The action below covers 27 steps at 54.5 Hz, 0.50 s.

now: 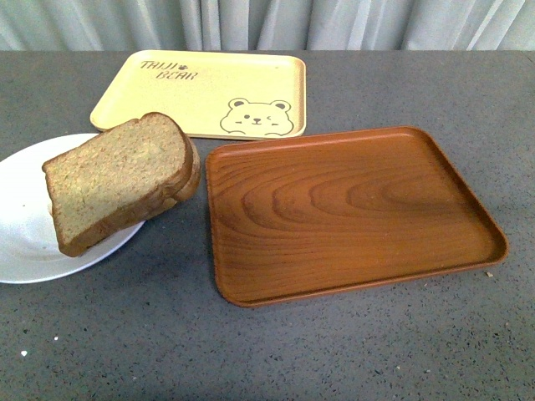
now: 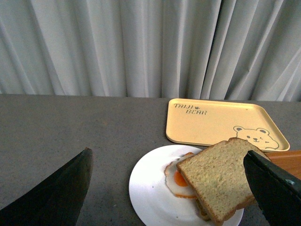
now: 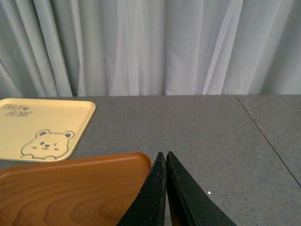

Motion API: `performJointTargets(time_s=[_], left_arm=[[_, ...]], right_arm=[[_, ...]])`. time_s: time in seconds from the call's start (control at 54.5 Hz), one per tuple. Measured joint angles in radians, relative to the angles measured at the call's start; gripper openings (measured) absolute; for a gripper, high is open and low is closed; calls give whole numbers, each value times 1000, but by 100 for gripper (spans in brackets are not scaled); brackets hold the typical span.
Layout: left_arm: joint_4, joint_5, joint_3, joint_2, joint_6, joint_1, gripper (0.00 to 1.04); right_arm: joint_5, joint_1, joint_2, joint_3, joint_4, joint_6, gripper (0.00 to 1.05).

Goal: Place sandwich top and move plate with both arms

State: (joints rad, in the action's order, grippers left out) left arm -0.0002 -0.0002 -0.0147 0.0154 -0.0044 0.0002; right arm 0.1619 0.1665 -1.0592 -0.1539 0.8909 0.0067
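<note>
The sandwich top (image 1: 113, 180), a tan speckled bread slice, lies tilted on the white plate (image 1: 25, 242) at the left of the front view, over a second slice and a fried egg (image 2: 178, 179). It also shows in the left wrist view (image 2: 221, 176), on the plate (image 2: 150, 197). My left gripper (image 2: 167, 181) is open, on the near side of the plate, its fingers (image 2: 66, 188) wide apart and empty. My right gripper (image 3: 165, 154) is shut and empty, on the near side of the brown wood-grain tray (image 3: 70, 188). Neither arm shows in the front view.
The brown wood-grain tray (image 1: 351, 209) lies to the right of the plate. The pale yellow bear-print tray (image 1: 205, 92) lies behind both. A grey curtain (image 2: 141, 47) hangs at the table's far edge.
</note>
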Motion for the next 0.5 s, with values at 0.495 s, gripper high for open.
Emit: performJointTargets(time_s=[0.495], left_arm=[[0, 0, 0, 0, 0, 0, 96]], right_arm=[[-152, -153, 280, 131, -148, -1, 2]])
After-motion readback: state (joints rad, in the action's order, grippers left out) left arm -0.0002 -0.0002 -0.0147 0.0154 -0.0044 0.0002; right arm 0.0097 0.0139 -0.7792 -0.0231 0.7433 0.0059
